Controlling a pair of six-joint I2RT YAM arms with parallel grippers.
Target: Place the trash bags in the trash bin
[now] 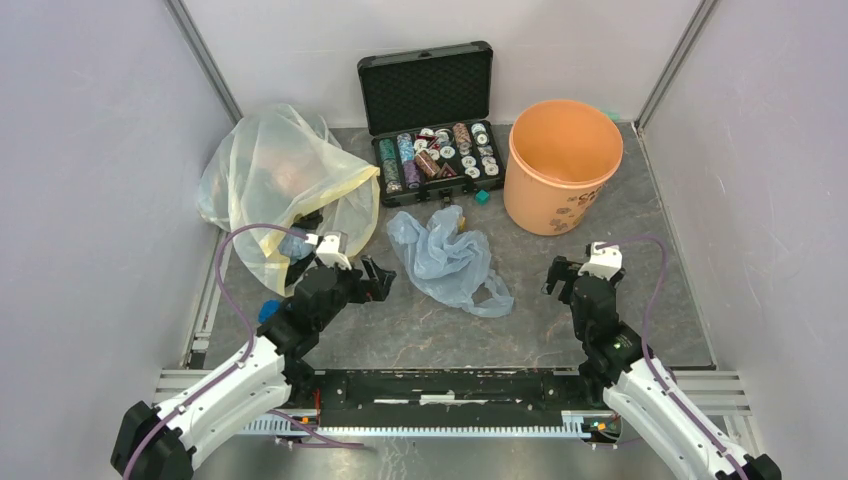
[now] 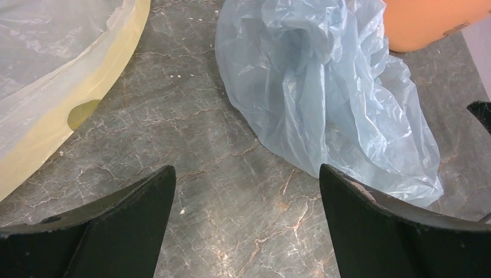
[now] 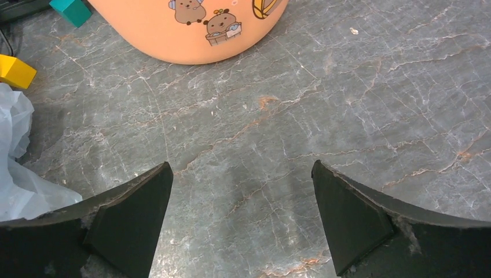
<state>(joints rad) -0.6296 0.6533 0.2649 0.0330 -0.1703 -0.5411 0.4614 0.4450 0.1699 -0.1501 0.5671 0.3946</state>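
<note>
The pale blue bag (image 1: pixel 447 258) lies crumpled on the grey table (image 1: pixel 540 325), thin, crinkly and see-through, near the orange bucket (image 1: pixel 562 165) that stands upright with little cartoon animals on its side. My left gripper (image 2: pixel 246 179) is spread wide just beside the bag, holding nothing. My right gripper (image 3: pixel 240 171) gapes likewise, facing the bucket's base.

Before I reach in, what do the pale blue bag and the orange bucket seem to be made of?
The pale blue bag: probably thin plastic film; translucent, glossy, finely crinkled. The orange bucket: likely moulded plastic; smooth opaque wall with a soft sheen, printed cartoon animals on it.
</note>
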